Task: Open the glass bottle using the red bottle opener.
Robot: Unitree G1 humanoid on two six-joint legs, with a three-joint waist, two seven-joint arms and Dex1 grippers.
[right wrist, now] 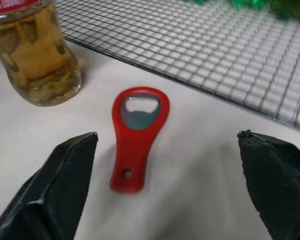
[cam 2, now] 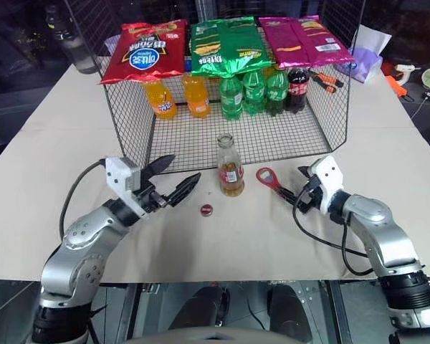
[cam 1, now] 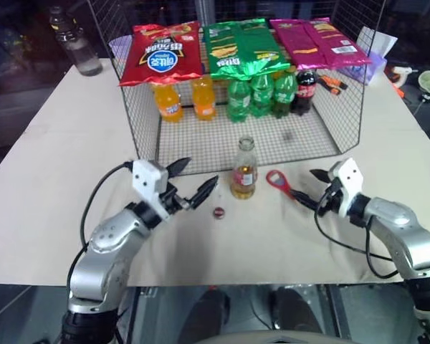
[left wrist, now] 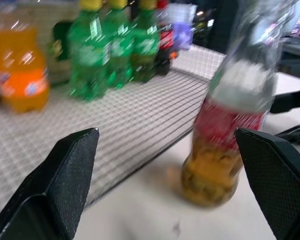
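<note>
The glass bottle [cam 1: 244,172] stands upright on the paper-covered table, just in front of the wire cage, with amber drink inside, a red-and-white label and a bare mouth. A small round dark cap [cam 1: 218,212] lies to its front left. The red bottle opener [cam 1: 279,180] lies flat just right of the bottle, ring head toward the cage. My left gripper [cam 1: 193,180] is open to the bottle's left, apart from it, and the left wrist view shows the bottle [left wrist: 225,130]. My right gripper [cam 1: 309,188] is open and empty by the end of the opener's handle [right wrist: 135,135].
A wire mesh cage [cam 1: 312,140] at the back holds orange soda bottles [cam 1: 169,100], green ones [cam 1: 261,93] and a dark cola [cam 1: 305,92], with snack bags [cam 1: 236,49] on top. A plastic bottle [cam 1: 77,44] stands at the back left. The table's front edge [cam 1: 222,281] is near.
</note>
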